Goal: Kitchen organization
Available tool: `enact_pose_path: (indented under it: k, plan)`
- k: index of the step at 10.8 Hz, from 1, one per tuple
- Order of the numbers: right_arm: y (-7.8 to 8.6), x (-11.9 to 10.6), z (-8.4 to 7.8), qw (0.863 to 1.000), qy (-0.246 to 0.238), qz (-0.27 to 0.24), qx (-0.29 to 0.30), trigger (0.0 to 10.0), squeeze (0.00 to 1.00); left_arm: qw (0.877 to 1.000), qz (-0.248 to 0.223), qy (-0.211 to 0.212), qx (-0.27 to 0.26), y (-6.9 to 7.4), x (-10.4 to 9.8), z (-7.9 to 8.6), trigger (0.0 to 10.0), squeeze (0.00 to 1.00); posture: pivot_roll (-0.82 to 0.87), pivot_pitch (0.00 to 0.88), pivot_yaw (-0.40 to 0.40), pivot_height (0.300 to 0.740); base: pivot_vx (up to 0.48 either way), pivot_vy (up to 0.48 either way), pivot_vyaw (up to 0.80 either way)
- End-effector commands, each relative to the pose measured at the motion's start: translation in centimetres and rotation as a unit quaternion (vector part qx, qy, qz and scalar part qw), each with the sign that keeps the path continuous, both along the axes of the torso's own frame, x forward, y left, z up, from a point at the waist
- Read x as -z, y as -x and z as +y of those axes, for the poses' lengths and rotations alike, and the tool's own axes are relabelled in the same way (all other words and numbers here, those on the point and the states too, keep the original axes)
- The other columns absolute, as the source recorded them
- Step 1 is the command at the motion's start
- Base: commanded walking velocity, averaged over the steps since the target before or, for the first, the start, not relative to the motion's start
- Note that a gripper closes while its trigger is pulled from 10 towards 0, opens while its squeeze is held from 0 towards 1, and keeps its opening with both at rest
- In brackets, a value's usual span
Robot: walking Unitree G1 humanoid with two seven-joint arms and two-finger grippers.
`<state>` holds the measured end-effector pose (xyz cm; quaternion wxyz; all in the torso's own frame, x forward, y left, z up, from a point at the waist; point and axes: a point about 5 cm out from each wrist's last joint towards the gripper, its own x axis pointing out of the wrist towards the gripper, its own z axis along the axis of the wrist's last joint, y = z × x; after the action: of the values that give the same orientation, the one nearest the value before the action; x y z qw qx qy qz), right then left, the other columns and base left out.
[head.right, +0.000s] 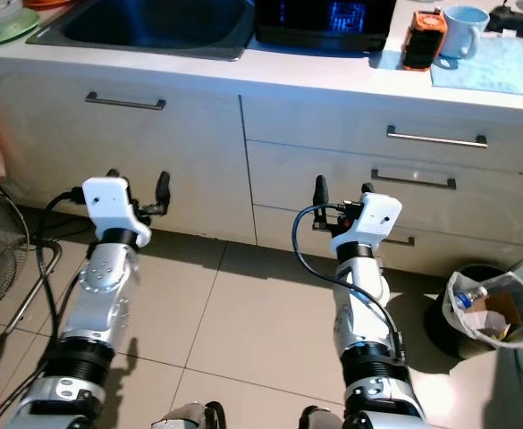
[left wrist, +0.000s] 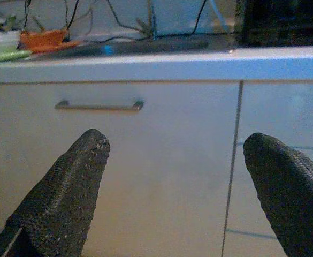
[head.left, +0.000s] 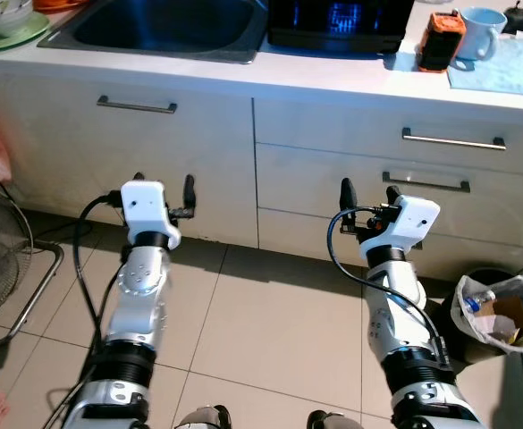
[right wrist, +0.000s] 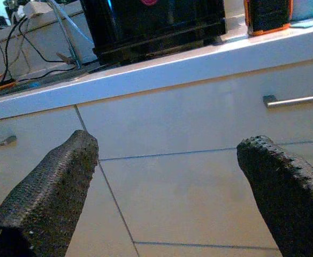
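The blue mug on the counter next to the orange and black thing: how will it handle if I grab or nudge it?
The blue mug looks like glazed ceramic, so probably rigid, fairly heavy for its size, and breakable if dropped. Its glossy wall may be slippery between end effector fingers; the handle offers a surer hold. It stands upright close to the orange and black object, so a sideways push could knock that.

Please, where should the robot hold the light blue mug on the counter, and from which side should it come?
Grip the light blue mug around its body, coming from the robot's right. Its handle juts toward the robot, and the orange and black container is close on its left, so that side is crowded. It stands upright, so the fingers should likely close level across the wall.
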<state>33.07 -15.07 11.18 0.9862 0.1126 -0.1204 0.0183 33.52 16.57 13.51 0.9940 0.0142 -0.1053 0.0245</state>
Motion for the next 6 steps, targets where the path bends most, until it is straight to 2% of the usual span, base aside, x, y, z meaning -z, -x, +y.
enact_pose_path:
  k: [1, 2, 5, 6]
  plan:
    - [-0.3, -0.9, 0.1, 1.000, 0.002, -0.010, -0.009, 10.0, 0.00, 1.000, -0.004, 0.005, -0.007, 0.1, -0.3, 0.0, 10.0, 0.00, 0.03, 0.076, 0.052, 0.740, 0.000, 0.000, 0.00]
    - [-0.5, -0.9, -0.3, 1.000, 0.007, -0.004, -0.007, 10.0, 0.00, 1.000, -0.001, 0.010, -0.012, 0.3, 0.0, -0.2, 10.0, 0.00, 0.03, 0.083, 0.017, 0.740, 0.000, 0.000, 0.00]
    - [-0.9, -0.7, -1.0, 1.000, -0.001, 0.020, -0.004, 10.0, 0.00, 0.999, -0.002, 0.026, -0.024, 1.0, 0.5, -0.5, 10.0, 0.00, 0.04, 0.100, -0.038, 0.740, 0.000, 0.262, 0.00]
    - [-1.0, -1.2, -1.5, 1.000, 0.002, 0.016, -0.008, 10.0, 0.00, 0.999, 0.003, 0.033, -0.032, 1.2, 0.7, -0.7, 10.0, 0.00, 0.02, 0.103, -0.046, 0.740, 0.000, 0.300, -0.80]
